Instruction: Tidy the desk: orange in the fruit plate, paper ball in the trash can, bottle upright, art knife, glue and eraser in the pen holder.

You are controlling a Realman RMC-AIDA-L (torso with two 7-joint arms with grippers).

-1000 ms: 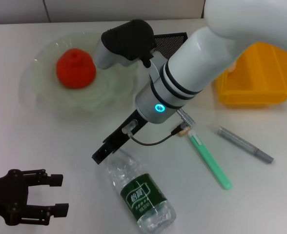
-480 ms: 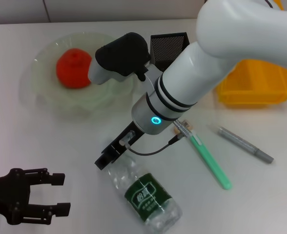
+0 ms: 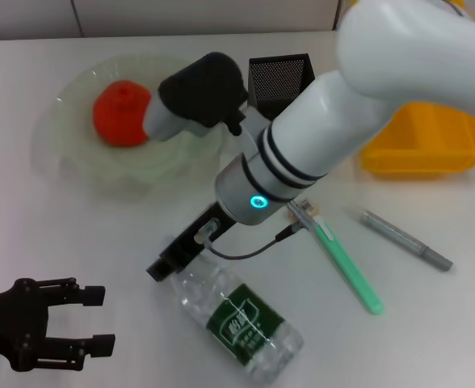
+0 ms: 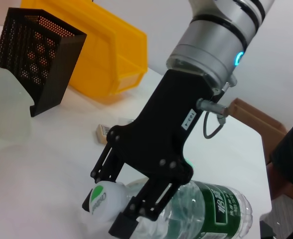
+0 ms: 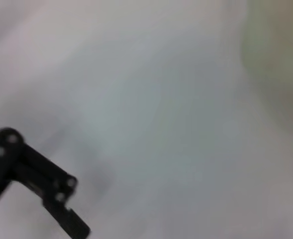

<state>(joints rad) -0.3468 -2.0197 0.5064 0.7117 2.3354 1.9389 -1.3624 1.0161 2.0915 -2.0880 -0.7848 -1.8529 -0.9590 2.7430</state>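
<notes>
Now we see the right gripper (image 3: pixel 166 265) reaching down toward seven o'clock from the big white arm, at the neck of the bottle (image 3: pixel 241 323); from the left wrist view its jaws straddle the neck just behind the white-and-green cap (image 4: pixel 102 198), close against it, though we cannot tell whether they are clenched on it; the bottle lies on its side on the counter (image 3: pixel 100 226), its cap toward ten o'clock and its base toward four o'clock, near the lower edge of the head view; the left gripper (image 3: pixel 88 321) rests at the eight o'clock corner with its jaws released, holding nothing; the orange (image 3: pixel 121 113) sits in the fruit plate (image 3: pixel 68 153) at ten o'clock; the pen holder (image 3: pixel 279 74) stands upright at twelve o'clock, half hidden behind the right arm; the trash can (image 3: pixel 431 145) is at two o'clock; a green knife (image 3: pixel 346 263) and a grey pen (image 3: pixel 405 239) lie on the counter at four o'clock, apart from each other; the eraser (image 4: pixel 102 133) lies flat on the counter beyond the right gripper in the left wrist view.
</notes>
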